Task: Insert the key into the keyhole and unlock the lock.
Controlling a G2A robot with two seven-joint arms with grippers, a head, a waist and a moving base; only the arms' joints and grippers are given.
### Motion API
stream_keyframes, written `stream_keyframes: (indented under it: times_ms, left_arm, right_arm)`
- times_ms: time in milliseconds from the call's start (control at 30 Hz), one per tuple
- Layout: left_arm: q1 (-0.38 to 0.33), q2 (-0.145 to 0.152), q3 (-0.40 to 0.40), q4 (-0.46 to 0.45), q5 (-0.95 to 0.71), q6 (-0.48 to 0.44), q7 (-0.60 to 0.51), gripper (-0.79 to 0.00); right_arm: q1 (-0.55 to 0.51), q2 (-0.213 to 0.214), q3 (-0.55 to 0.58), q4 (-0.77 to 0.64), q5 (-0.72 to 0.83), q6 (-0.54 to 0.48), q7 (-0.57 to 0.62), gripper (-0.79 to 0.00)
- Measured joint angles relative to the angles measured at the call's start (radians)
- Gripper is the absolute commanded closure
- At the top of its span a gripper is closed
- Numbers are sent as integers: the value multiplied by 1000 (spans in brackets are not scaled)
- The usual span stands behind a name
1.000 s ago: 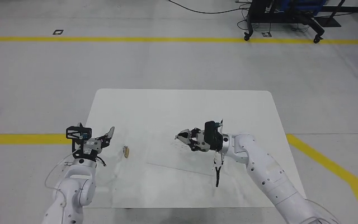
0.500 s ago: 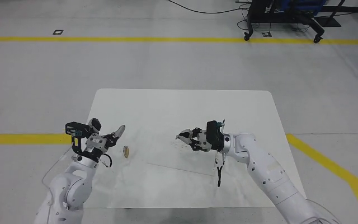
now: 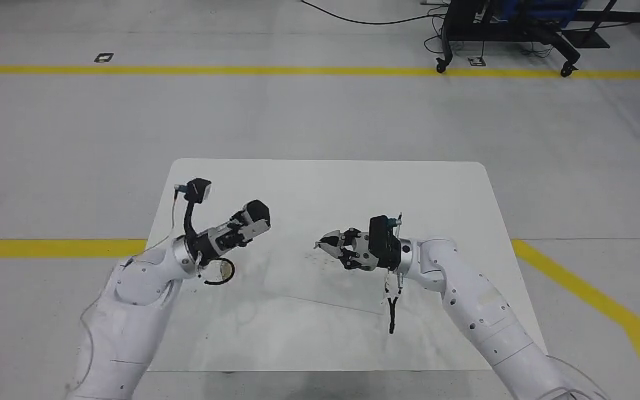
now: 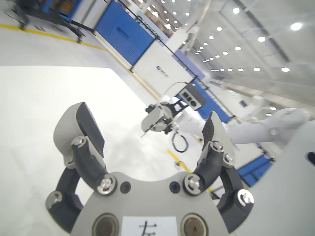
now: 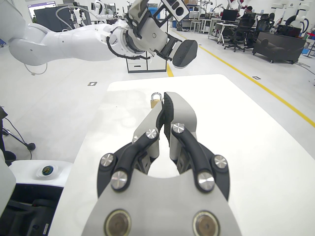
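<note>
Right gripper (image 3: 325,243) pinched tight on the key (image 4: 144,133), aimed toward nine o'clock where the padlock (image 5: 155,101) lies on the table (image 3: 400,190). Left gripper (image 3: 250,219) hangs spread wide above, likely ready to take the key.

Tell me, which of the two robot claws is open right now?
The left gripper, raised in the air: its fingers are spread wide with nothing between them. The right gripper is pinched shut on the key.
</note>
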Motion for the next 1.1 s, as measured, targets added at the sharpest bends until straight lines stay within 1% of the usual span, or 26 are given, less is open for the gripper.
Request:
stream_keyframes:
  times_ms: [67,133,233,300,367,433,533,700,767,800,833,867,900,967,1100]
  left_arm:
    - [-51,1,18,78,-104,-18,-107,-785]
    - [-80,2,35,128,-126,-40,-140,-785]
    - [-99,11,70,178,-59,-94,-77,-785]
    - [-106,19,99,218,-14,-138,-29,-785]
    - [-121,27,134,240,-48,-155,-12,-785]
    - [-136,38,160,230,-74,-165,-2,-785]
    - [-146,58,207,215,-44,-199,31,-785]
    - [-171,90,298,224,-38,-240,73,-785]
    - [-183,102,332,230,-37,-259,92,-745]
    - [-189,107,346,232,-36,-266,99,-693]
    - [-194,112,361,235,-36,-273,106,-659]
    - [-202,119,380,238,-36,-281,115,-597]
    - [-208,123,394,241,-35,-288,121,-554]
    - [-222,134,424,250,-37,-303,137,-400]
    - [-247,150,477,267,-44,-325,158,-320]
  right_arm:
    - [0,0,0,0,0,0,0,0]
    - [0,0,0,0,0,0,0,0]
    - [-3,-1,-2,-3,4,-2,-4,0]
    - [-9,-4,-7,0,58,-11,-13,0]
    - [0,-10,-20,20,154,-15,1,0]
    - [14,-15,-45,39,257,-15,9,0]
    - [46,-23,-88,85,435,-15,39,0]
    - [108,-44,-161,197,717,-15,172,0]
    - [132,-54,-194,237,814,-14,237,0]
    - [142,-59,-207,252,850,-13,263,0]
    - [151,-63,-218,266,882,-12,288,0]
    - [163,-69,-232,280,921,-13,315,0]
    - [170,-73,-241,289,947,-14,333,0]
    - [185,-82,-259,302,996,-15,369,0]
    - [203,-91,-275,317,1039,-15,412,0]
